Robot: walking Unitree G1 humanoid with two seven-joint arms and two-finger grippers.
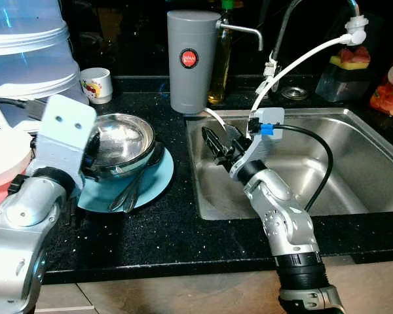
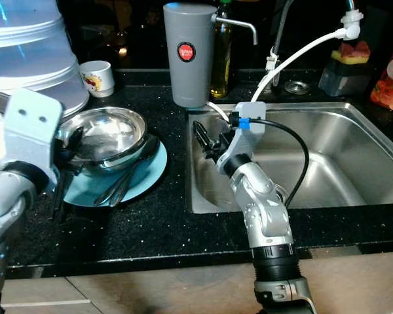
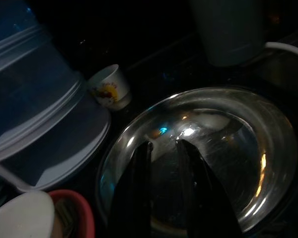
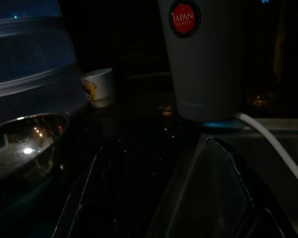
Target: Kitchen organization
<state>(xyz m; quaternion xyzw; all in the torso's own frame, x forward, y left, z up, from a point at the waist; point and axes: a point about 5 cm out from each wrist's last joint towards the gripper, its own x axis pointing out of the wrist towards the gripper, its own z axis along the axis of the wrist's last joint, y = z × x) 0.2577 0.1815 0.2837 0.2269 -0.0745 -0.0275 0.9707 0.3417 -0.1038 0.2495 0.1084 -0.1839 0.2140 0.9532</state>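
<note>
Left gripper [image 3: 164, 148], fingers apart over steel bowl [image 1: 121, 140]; right gripper [image 1: 216, 145] parted above sink [image 1: 354, 163].

Silver bowl [image 1: 121, 144] on lt-blue plate [image 1: 154, 186], black speckled counter [image 1: 164, 229], grey canister [image 1: 193, 59] w/ red round logo.

You're looking down at a black speckled countertop [image 1: 164, 229] with a stainless steel sink [image 1: 354, 163] set into its right half. A curved tap [image 1: 295, 19] rises behind the basin. Beyond the counter the back of the room lies dark; light glints off the steel. Below the counter's front edge runs a pale beige cabinet front [image 1: 183, 294].
</note>
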